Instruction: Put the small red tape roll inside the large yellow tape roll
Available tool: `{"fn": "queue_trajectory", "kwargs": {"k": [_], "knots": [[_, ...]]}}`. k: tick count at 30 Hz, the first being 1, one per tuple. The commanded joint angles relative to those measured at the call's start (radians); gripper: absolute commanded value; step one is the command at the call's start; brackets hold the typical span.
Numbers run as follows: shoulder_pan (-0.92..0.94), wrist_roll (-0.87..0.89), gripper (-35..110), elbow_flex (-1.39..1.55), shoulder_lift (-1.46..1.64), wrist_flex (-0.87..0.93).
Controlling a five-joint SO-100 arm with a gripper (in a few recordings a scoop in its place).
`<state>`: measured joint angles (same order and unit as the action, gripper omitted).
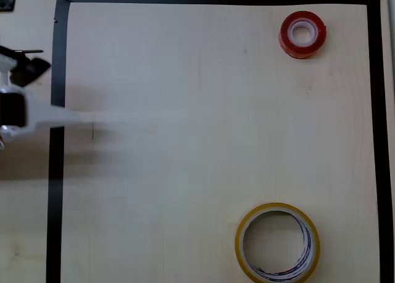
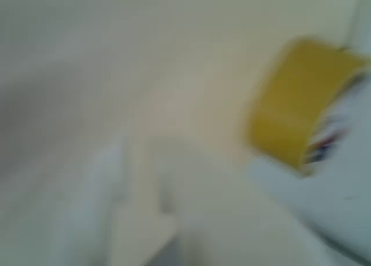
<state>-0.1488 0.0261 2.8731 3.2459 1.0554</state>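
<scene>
In the overhead view the pale wooden bench [image 1: 185, 141] carries a rectangle marked out in black tape border [image 1: 57, 172], its top strip running along the far edge and its side strips down the left and right. The small red tape roll [image 1: 302, 34] lies flat near the top right corner of that rectangle, its white core facing up, just inside the right strip but not touching it. The large yellow tape roll [image 1: 277, 243] also lies flat, at the bottom edge of the picture toward the right corner (dark print shows on the inside of its white core), and bare bench wood shows through its wide hole. The two rolls are well apart, one at the far end of the right side and one at the near end. The white arm reaches in from the left edge across the left strip, smeared by motion blur, and its claw [image 1: 102, 118] sits over bare wood well away from both rolls; whether the claw's fingers are apart or together I cannot tell. The wrist view is heavily blurred: the yellow roll [image 2: 293, 101] appears at upper right, and pale shapes lie in the foreground.
</scene>
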Motion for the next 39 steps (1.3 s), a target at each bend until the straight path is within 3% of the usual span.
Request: {"fn": "queue_trajectory", "kwargs": {"k": [1, 18, 33, 39], "knots": [[-0.026, 0.005, 0, -0.268, -0.284, -0.126], [-0.175, 0.035, 0, -0.753, -1.134, -0.499], [-0.184, 0.123, 0, -1.22, -1.569, -0.522], [-0.172, 0.129, 0, -1.25, -1.66, -0.583]]}}
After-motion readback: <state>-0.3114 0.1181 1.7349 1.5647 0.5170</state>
